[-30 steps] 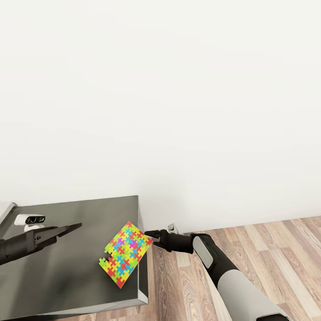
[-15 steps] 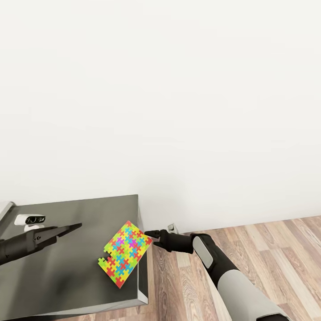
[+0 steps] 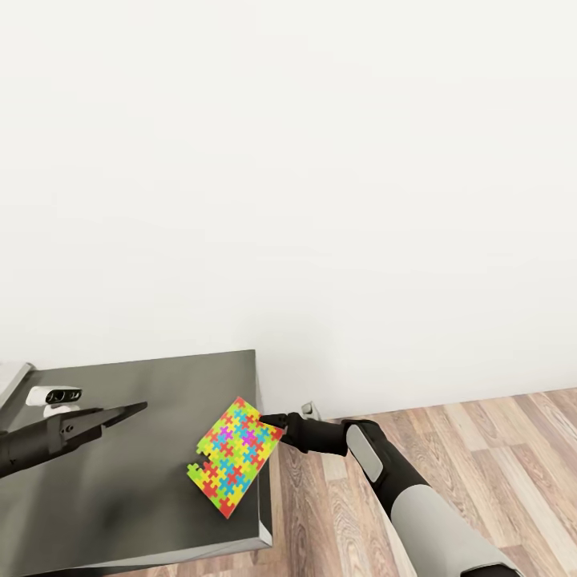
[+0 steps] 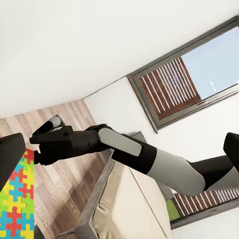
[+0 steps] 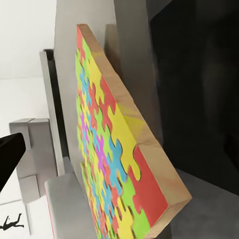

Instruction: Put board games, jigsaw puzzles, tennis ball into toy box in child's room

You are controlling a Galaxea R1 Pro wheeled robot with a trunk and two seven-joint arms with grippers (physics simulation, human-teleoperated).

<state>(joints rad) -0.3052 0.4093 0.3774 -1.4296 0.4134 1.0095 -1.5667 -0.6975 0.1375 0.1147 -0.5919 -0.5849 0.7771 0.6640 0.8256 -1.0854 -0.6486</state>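
One jigsaw puzzle, a multicoloured square with a notched edge, stands tilted over the right end of the dark-grey counter. My right gripper is open around its upper right corner, reaching in from beyond the counter's edge. The right wrist view shows the puzzle close up and edge-on. My left gripper hangs over the counter to the puzzle's left, apart from it, with its fingers spread. Its wrist view catches the puzzle and the right gripper. The toy box, the board games and the tennis ball are out of view.
A bare white wall rises behind the counter. Wood-plank floor lies to the right, under my right arm. A sliver of light-grey desk meets the counter at far left. The left wrist view shows the cream bed and a window.
The counter and the puzzle sit slightly further right in the picture, while both arms keep their places. The puzzle's corner now lies a little deeper between the right fingers.
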